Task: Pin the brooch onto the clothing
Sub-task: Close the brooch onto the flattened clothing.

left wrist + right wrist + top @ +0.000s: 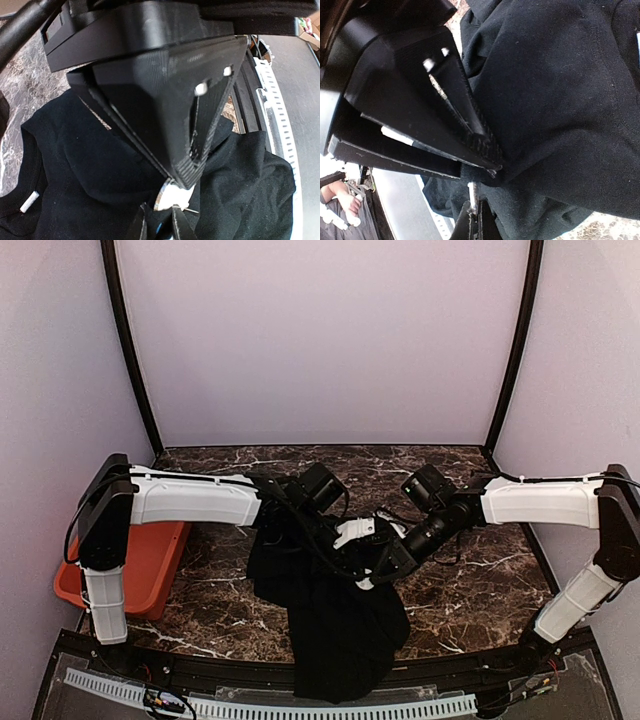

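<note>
pinning step in hand. right gripper clamped on brooch [170, 198], left gripper pinching a shirt [560, 100] fold. next, likely: thread it through fold, then latch.

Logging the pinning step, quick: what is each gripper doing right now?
Left gripper: fingers closed on the black clothing.
Right gripper: fingers closed, holding the brooch.

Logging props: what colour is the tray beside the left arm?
The tray is orange-red, clearest in the top external view.
</note>
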You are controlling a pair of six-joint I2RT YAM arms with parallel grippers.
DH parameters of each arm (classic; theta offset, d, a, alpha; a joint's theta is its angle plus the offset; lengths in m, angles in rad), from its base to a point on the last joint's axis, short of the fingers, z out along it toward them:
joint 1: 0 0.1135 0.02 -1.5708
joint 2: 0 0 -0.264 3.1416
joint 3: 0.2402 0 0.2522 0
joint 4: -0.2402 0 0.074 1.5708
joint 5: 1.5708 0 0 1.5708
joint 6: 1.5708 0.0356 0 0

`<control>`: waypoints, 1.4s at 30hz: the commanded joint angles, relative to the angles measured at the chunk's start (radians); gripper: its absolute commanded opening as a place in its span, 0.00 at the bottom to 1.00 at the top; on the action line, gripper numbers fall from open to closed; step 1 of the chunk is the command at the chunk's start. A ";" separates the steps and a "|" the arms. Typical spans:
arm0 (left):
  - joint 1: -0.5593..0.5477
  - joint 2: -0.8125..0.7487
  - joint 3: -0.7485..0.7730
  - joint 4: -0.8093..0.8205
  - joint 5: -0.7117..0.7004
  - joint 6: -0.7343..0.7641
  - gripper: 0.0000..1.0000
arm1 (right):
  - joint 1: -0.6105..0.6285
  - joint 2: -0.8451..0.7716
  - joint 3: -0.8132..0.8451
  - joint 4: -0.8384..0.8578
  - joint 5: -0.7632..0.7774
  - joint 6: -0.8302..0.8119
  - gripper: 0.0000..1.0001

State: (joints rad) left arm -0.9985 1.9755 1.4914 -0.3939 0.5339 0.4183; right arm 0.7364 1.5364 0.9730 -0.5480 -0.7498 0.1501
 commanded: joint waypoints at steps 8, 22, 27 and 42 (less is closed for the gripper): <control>-0.032 -0.010 -0.015 0.000 -0.044 0.018 0.20 | -0.002 -0.033 0.037 0.100 -0.067 -0.003 0.00; 0.026 -0.069 -0.089 0.084 0.246 0.003 0.31 | -0.005 -0.144 -0.027 0.136 -0.106 -0.109 0.00; 0.045 -0.086 -0.098 0.106 0.283 -0.013 0.28 | -0.005 -0.168 -0.043 0.148 -0.106 -0.122 0.00; 0.054 -0.104 -0.086 0.072 0.255 0.006 0.45 | -0.005 -0.202 -0.065 0.174 -0.148 -0.129 0.00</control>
State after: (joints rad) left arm -0.9489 1.9099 1.4185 -0.2802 0.7959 0.4149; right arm 0.7326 1.3743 0.9009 -0.4618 -0.8246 0.0391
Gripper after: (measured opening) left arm 0.378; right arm 0.009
